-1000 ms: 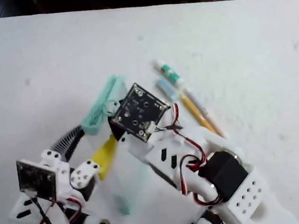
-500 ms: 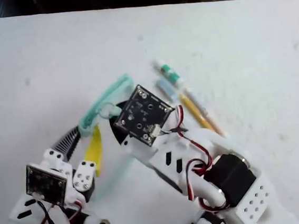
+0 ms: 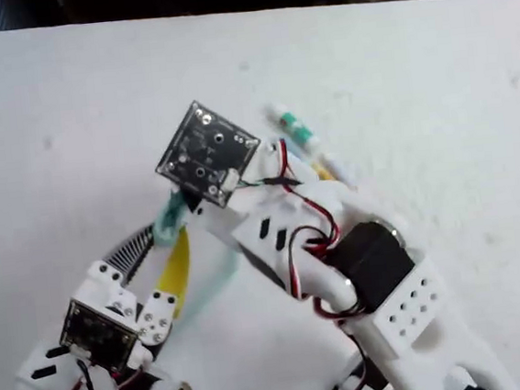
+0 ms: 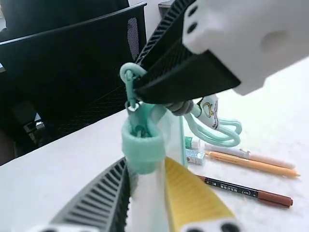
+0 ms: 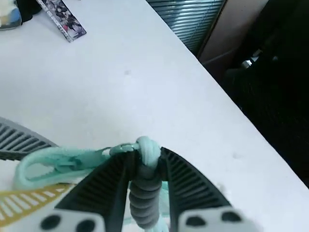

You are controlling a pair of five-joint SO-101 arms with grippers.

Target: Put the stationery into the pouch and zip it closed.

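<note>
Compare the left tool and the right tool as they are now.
The left tool has one grey and one yellow finger; the right tool has two black ones. The left tool clamps the end of the pouch; the right tool pinches its zipper pull. Both are shut, close together.

Both arms have white printed shells. Right arm [image 3: 410, 319]: black servo [image 3: 369, 258], rows of small round holes in the shell, black slot marks, looped red, black and white wires [image 3: 304, 218]. Right board [image 3: 207, 154] is square and black, with silvery screws at the corners; the left arm [image 3: 113, 297] carries a like left board [image 3: 96, 332]. Left gripper [image 4: 145, 166]: one yellow finger [image 4: 193, 198], one dark grey ribbed finger [image 4: 96, 208]. Right gripper [image 5: 145, 157] — two black ribbed fingers [image 5: 188, 186], white base with dark screw holes.
</note>
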